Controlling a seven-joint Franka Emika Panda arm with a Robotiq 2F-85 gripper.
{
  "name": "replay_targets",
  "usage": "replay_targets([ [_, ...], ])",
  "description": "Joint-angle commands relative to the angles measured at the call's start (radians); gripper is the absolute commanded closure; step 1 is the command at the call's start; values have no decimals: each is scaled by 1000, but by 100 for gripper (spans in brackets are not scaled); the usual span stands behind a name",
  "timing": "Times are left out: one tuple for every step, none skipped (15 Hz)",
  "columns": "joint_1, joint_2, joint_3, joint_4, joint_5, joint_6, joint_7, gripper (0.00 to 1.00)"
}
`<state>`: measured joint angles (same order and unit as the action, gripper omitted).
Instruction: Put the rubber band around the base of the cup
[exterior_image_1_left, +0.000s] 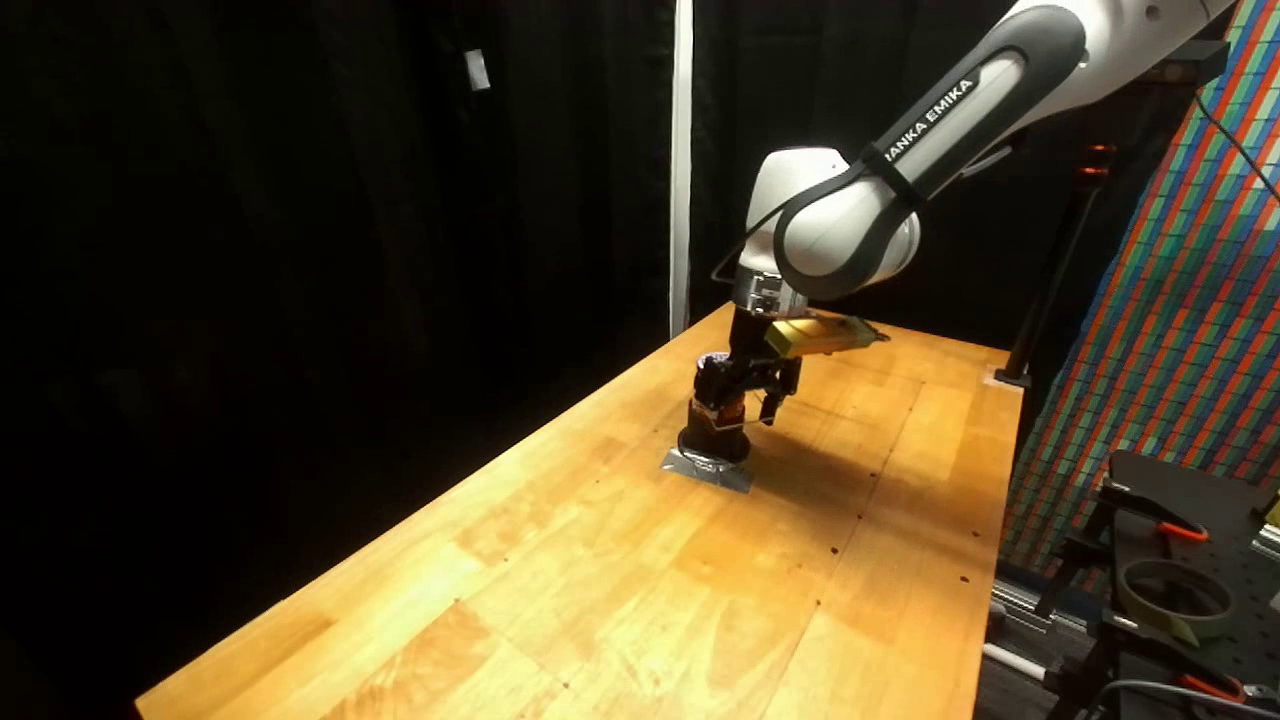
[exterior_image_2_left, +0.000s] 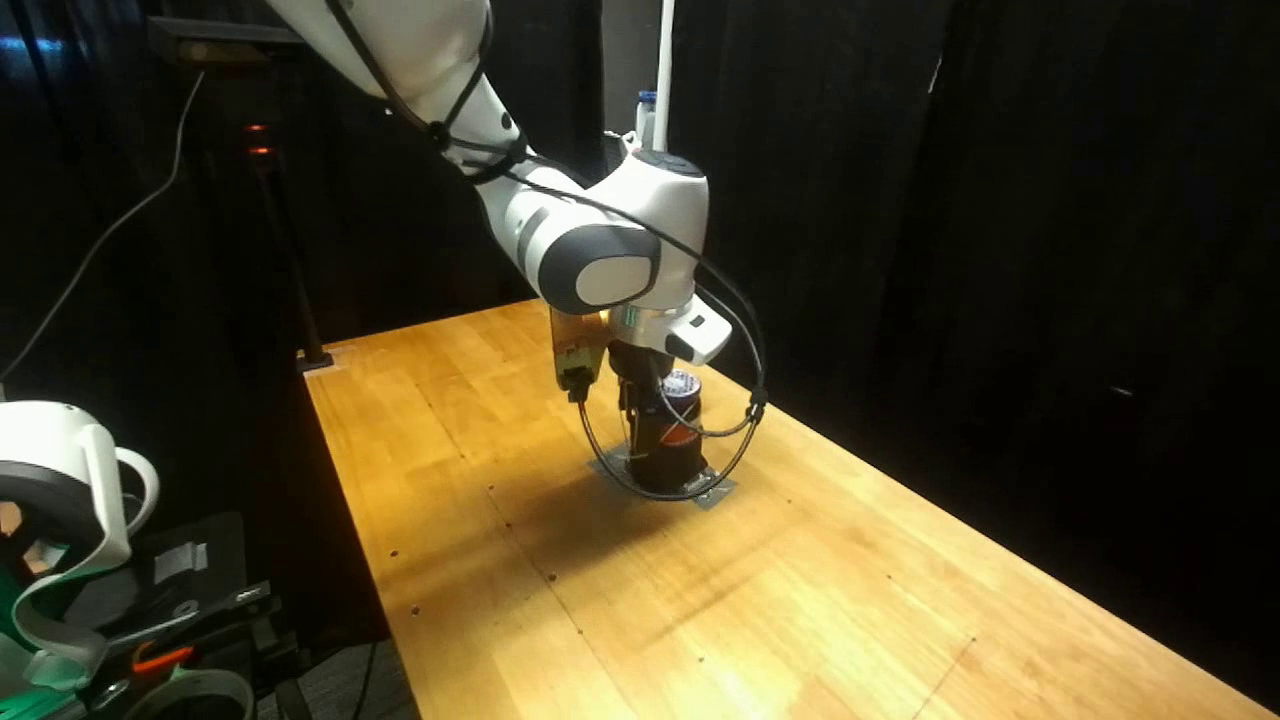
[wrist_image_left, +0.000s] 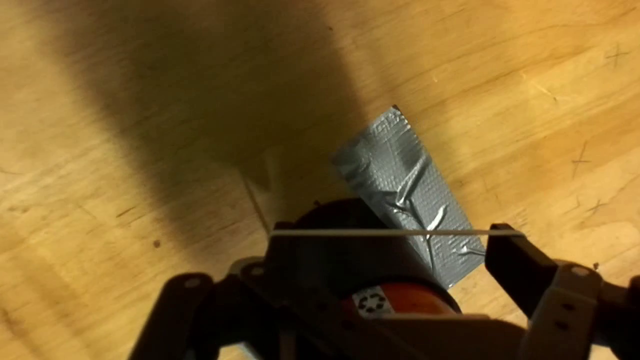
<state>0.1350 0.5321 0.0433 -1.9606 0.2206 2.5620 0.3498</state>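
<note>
Cup: short dark cylinder standing upright on the bench, plain black low down; in an exterior view its top shows pale and patterned.
Cup's middle: orange-red, with a white patch carrying a black recycling sign.
Tape: silver and creased, at the cup's foot, showing on two sides of it in an exterior view.
Rubber band: thin, pale, drawn straight from one jaw tip to the other, passing across the cup's black lower part in the wrist view; whether it circles the cup, I cannot tell.
Jaws: apart, one overlapping the cup in the wrist view, the other off to its side.
</note>
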Motion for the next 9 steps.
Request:
replay_targets([
  [30, -59, -5, -120, -2, 76, 38, 0],
  [31, -81, -4, -154, 1, 82, 40, 0],
  [30, -101, -4, -185, 1, 89, 40, 25],
  [28, -128, 0, -229, 5, 107, 35, 26],
  [27, -152, 3, -268, 8, 135, 32, 34],
  [25, -179, 10, -316, 16, 188, 25, 42],
  [28, -200, 14, -361, 19, 254, 24, 50],
  [26, -218, 22, -405, 27, 325, 19, 58],
  [28, -231, 30, -451, 34, 415, 20, 65],
])
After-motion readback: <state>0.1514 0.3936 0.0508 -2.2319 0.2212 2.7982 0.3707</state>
